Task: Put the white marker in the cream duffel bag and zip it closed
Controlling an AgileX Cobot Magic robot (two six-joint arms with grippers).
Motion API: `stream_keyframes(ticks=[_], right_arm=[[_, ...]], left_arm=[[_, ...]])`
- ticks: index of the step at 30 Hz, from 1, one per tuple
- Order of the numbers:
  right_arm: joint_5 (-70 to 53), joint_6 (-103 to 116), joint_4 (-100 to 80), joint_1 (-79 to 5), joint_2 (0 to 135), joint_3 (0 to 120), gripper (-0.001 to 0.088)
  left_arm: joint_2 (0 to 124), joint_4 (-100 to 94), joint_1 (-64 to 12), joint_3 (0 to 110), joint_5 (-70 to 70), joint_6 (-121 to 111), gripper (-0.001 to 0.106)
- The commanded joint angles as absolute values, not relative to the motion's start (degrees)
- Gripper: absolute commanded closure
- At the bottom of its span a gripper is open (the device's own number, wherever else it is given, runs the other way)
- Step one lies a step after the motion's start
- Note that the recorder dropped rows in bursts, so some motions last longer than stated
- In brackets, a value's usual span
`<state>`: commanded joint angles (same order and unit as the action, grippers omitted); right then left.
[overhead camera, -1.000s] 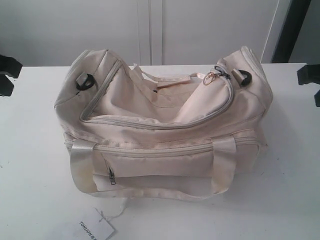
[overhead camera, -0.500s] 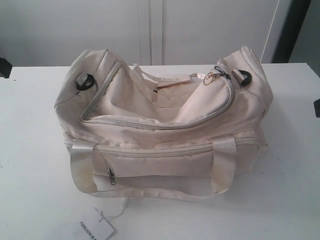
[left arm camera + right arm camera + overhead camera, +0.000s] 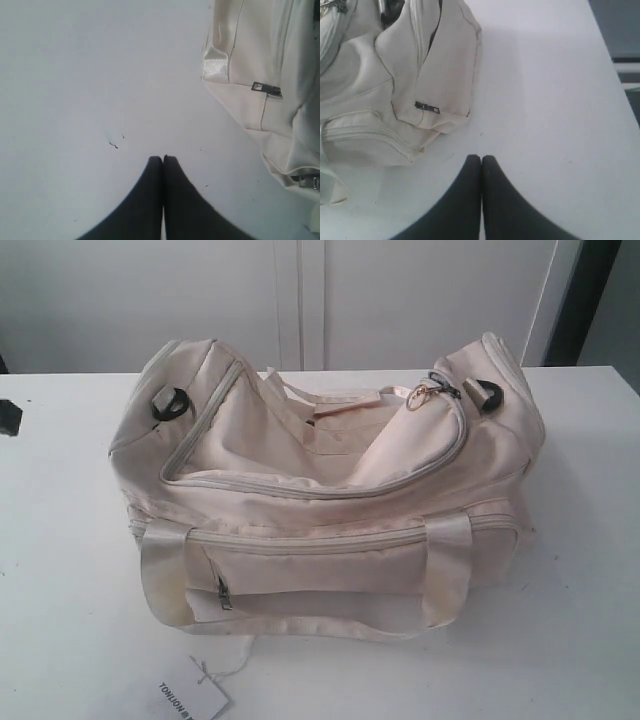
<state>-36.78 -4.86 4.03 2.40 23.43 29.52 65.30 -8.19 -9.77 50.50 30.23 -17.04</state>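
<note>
The cream duffel bag [image 3: 330,500] lies in the middle of the white table [image 3: 580,620], its top panel sagging inward. Its grey top zip [image 3: 300,490] looks joined along the run I can see, with a gold-ringed pull [image 3: 425,392] at the right end. The white marker is out of view. My left gripper [image 3: 163,158] is shut and empty over bare table, apart from the bag's front corner [image 3: 270,60]. Only a dark sliver of the left arm [image 3: 8,417] shows at the exterior view's edge. My right gripper [image 3: 481,157] is shut and empty, near the bag's end [image 3: 435,75].
A white paper tag [image 3: 192,700] on a string lies at the table's front edge, below the bag. The front pocket's zip pull [image 3: 223,592] hangs by the left handle [image 3: 165,575]. The table's edge [image 3: 620,100] runs close beside the right gripper.
My right gripper has drawn back outward from the bag. The right arm has left the exterior view, and the left has slid down to a sliver at the edge. The bag has not moved.
</note>
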Motion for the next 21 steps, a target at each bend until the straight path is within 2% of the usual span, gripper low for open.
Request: stream_keyframes(ticks=[4,21], right_arm=[[-25.8,-4.8,4.2,2.4,15.3,24.4,0.0868],[-25.6,-4.7,4.3,2.4,11.4,23.0,0.0868]], left_arm=[[64.8,-8.2,-9.8,45.8,27.4,-16.6,0.105],[64.8,-8.2,-9.8,45.8,28.0,-16.6,0.105]])
